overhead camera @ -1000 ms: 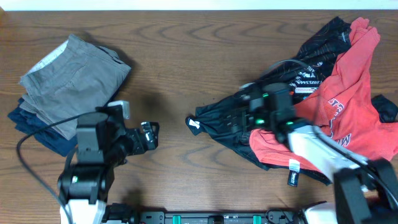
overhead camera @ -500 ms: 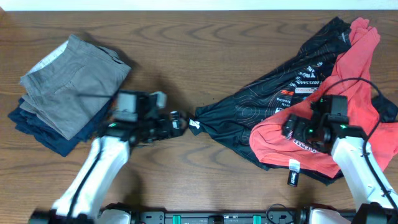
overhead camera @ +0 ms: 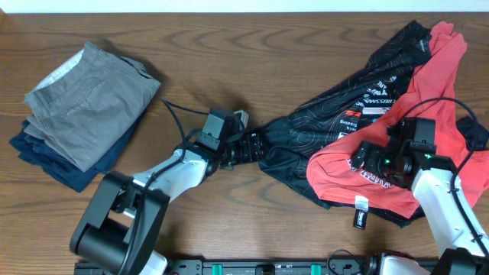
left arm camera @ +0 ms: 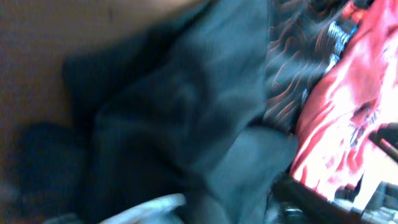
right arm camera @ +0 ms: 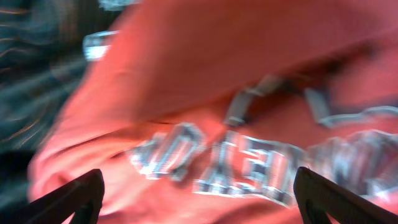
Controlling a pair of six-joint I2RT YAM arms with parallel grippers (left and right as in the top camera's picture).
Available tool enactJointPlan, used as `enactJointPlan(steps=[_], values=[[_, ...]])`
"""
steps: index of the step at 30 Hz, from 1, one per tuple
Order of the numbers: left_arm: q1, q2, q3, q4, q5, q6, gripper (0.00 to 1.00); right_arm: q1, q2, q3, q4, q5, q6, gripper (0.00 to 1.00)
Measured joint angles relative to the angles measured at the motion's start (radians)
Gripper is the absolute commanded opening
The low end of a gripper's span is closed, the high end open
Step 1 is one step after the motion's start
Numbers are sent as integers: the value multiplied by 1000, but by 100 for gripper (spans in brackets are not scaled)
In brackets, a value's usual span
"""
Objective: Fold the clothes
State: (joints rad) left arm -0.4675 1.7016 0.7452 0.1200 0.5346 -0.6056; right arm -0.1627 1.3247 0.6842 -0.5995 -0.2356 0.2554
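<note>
The black jersey (overhead camera: 321, 126) with fine contour lines and white lettering lies crumpled at right of centre, its far end under the red shirt. It fills the blurred left wrist view (left arm camera: 186, 112). My left gripper (overhead camera: 252, 145) is at the jersey's left tip, with the cloth between its fingers (left arm camera: 186, 205), which look open; the blur hides any contact. My right gripper (overhead camera: 361, 159) hovers open over the red shirt's white print, fingertips wide apart (right arm camera: 199, 193), holding nothing.
The red shirt (overhead camera: 432, 99) with white print overlaps the jersey's right side and shows in the right wrist view (right arm camera: 236, 74). A pile of folded grey and navy trousers (overhead camera: 84, 107) lies at the far left. Bare wooden table (overhead camera: 229, 61) lies between.
My left arm has swung right from near the trousers to the jersey's left tip, covering its white tag. My right gripper has drawn back off the jersey onto the red shirt.
</note>
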Motion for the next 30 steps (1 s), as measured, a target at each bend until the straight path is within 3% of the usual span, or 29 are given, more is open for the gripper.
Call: enactJointPlan(steps=[2,3,7,14,25,27,28,29,30], values=[[1,8,0,55,-33,-13,8,0,0,0,18,-106,-51,79],[2,8,0,76,-45,-19,6,0,0,0,20,-144,-68,77],[12,-11,0,105,-72,-23,6,19,0,0,12,-260,-129,83],[32,-156,0,78,-97,-16,6,165,0,-13,-2,-215,-157,83],[32,-247,0,-51,-150,-1,6,368,130,-61,183,-93,-114,75],[32,-247,0,-57,-151,0,6,392,149,-60,217,-76,-106,57],[32,-247,0,-58,-153,0,6,402,157,-60,232,-72,-101,41],[32,-247,0,-58,-153,0,6,413,171,-58,243,-60,-90,18],[32,-247,0,-58,-153,0,6,420,179,-57,251,-52,-82,4]])
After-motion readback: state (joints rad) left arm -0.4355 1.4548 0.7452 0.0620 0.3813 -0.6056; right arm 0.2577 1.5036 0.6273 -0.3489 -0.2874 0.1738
